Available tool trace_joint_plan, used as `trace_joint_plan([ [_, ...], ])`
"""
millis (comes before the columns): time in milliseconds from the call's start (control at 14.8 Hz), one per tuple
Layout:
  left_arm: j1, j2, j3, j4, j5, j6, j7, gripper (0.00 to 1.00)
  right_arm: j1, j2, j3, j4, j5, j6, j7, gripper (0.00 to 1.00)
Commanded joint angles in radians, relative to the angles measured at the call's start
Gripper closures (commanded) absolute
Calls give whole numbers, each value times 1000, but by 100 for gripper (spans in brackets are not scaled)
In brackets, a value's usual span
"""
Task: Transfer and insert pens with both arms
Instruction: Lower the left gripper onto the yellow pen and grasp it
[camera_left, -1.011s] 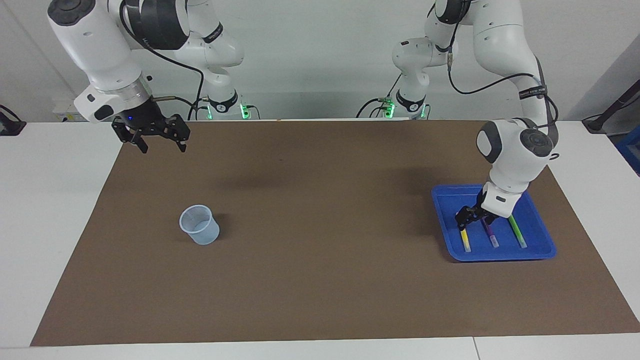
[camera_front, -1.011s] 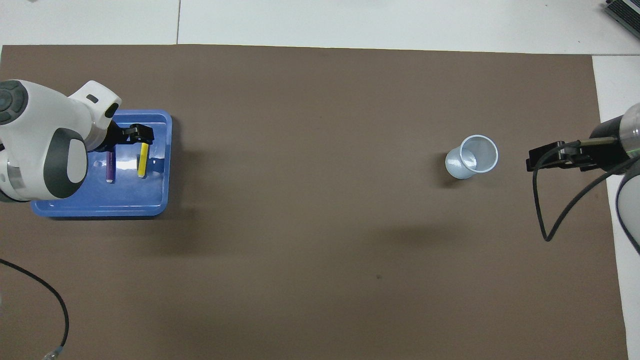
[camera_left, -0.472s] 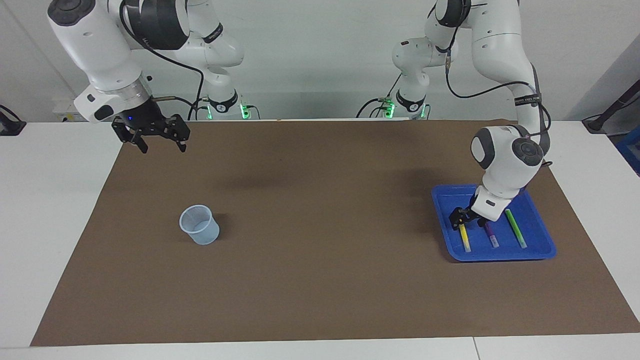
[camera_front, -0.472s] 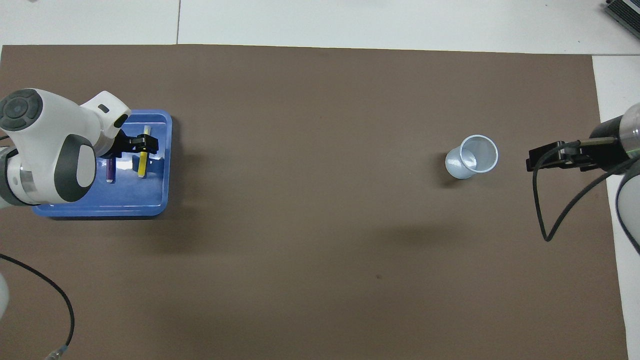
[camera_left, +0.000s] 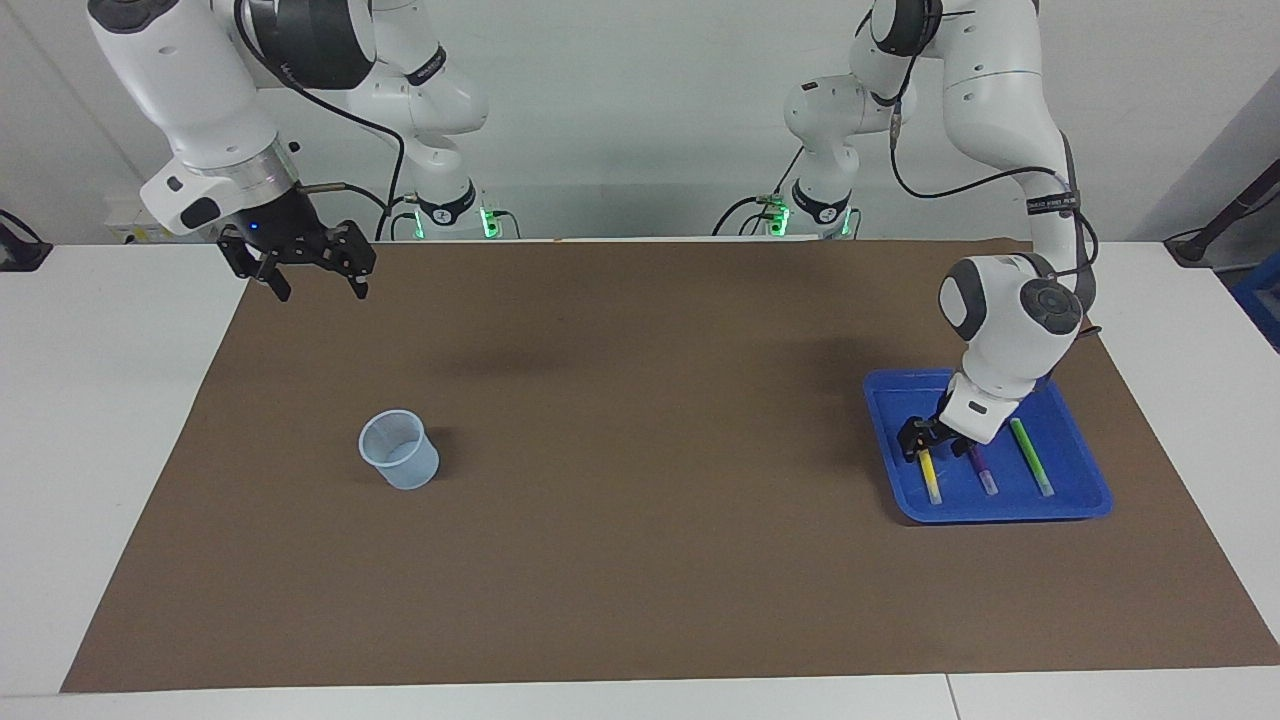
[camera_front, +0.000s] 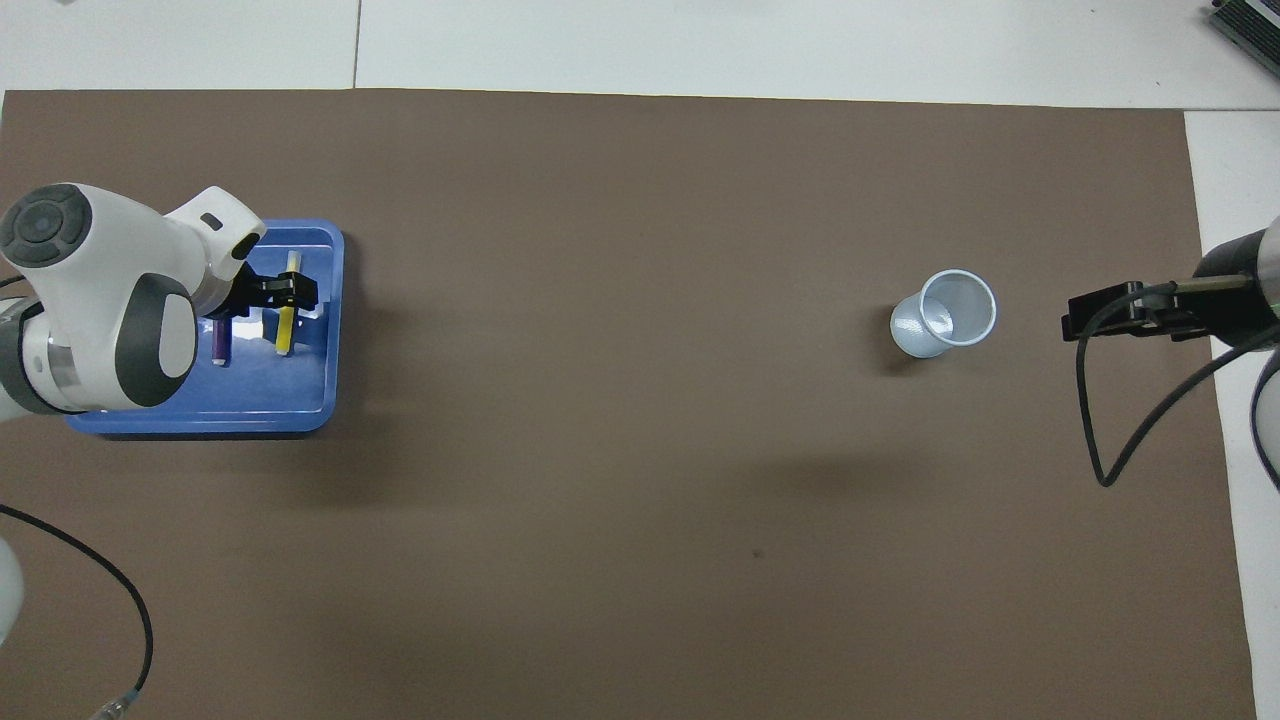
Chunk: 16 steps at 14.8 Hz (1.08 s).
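Observation:
Three pens lie side by side in a blue tray (camera_left: 1003, 510) at the left arm's end of the table: yellow (camera_left: 931, 480), purple (camera_left: 982, 470) and green (camera_left: 1031, 458). My left gripper (camera_left: 922, 438) is down in the tray, over the middle of the yellow pen. In the overhead view it (camera_front: 286, 291) lies across the yellow pen (camera_front: 286, 330). The purple pen (camera_front: 219, 342) lies beside it, and the arm hides the green one. My right gripper (camera_left: 312, 268) is open and empty, waiting in the air over the mat's edge at the right arm's end.
A pale blue plastic cup (camera_left: 400, 450) stands upright on the brown mat (camera_left: 640, 450) toward the right arm's end, also in the overhead view (camera_front: 945, 312). A black cable (camera_front: 1095, 420) hangs from the right wrist.
My left gripper has come down over the middle of the yellow pen and begun to close. The right gripper has risen slightly. The pens and cup have not moved.

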Motion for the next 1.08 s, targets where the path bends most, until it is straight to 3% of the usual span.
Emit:
trace_joint_plan([
  [0,-10,3,5,-24,11,41,9,17,-16,-19,0,-22,0,12,-174,0],
  [135,-10,3,5,-25,11,43,9,24,-18,-17,-9,-16,0,12,-265,0],
  [337,-10,3,5,-36,11,60,9,31,-1,-19,-3,-22,0,29,-154,0],
  [539,-11,3,5,-38,11,61,9,44,-3,-22,5,-20,-1,14,-113,0],
  [809,-11,3,5,-36,11,57,9,73,-9,-31,3,-22,-1,-1,-124,0],
  [1011,-11,2,5,-27,11,37,9,80,-3,-31,5,-20,0,5,-149,0],
])
